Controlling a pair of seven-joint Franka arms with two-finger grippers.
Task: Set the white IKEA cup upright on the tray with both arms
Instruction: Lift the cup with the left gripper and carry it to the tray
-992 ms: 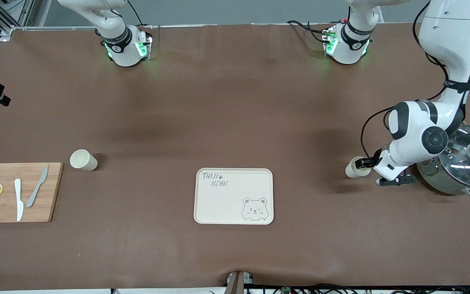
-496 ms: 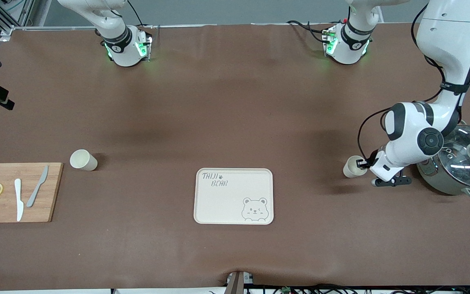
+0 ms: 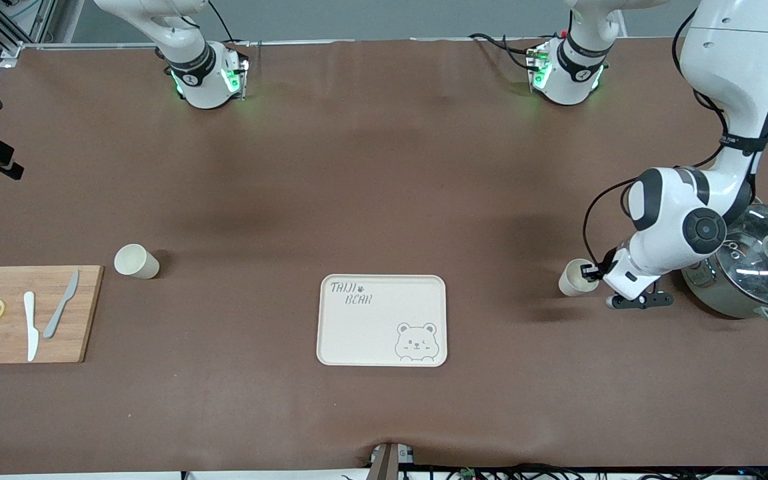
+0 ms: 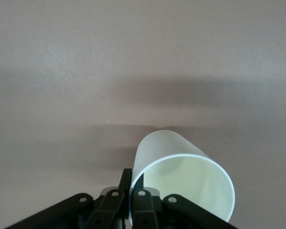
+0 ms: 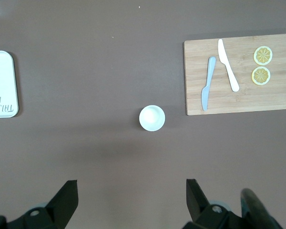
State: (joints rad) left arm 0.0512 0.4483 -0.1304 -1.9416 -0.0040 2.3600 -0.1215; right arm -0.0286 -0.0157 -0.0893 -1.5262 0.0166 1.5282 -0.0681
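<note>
A white cup is upright low at the table between the tray and a pot. My left gripper is shut on its rim, one finger inside and one outside. In the left wrist view the cup faces the camera mouth-first above the gripper. A second white cup stands upright beside the cutting board, and it also shows in the right wrist view. My right gripper is open and empty, high above the table near that cup. The tray's edge shows there too.
A wooden cutting board with two knives and two lemon slices lies at the right arm's end. A steel pot with a glass lid stands at the left arm's end, close beside the left wrist.
My left gripper, shut on the cup, has shifted a little toward the tray. The cup by the board and the tray have not moved.
</note>
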